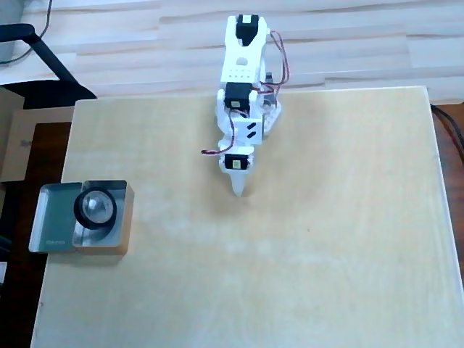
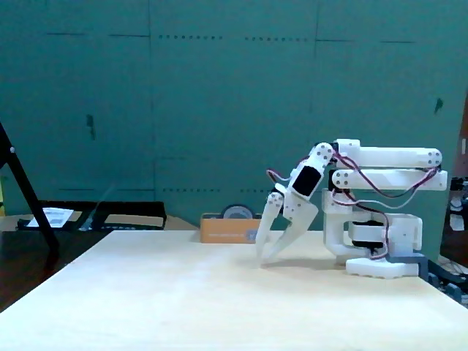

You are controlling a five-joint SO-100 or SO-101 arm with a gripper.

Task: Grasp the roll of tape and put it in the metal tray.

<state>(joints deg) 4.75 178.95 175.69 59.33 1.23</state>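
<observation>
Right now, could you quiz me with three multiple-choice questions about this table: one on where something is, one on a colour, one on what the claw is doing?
1. Where is the roll of tape?
A. In the metal tray
B. On the bare table
C. In the claw

2. What colour is the roll of tape?
A. White
B. Black
C. Red

3. What is the claw doing?
A. Clamping the tape
B. Holding nothing, tips pointing down at the table
C. Lifting the tray

Answers:
1. A, the overhead view shows the ring lying inside the tray's walls.
2. B, its ring is dark against the shiny steel.
3. B, the fixed view shows it far from the tray with nothing between its fingers.
</observation>
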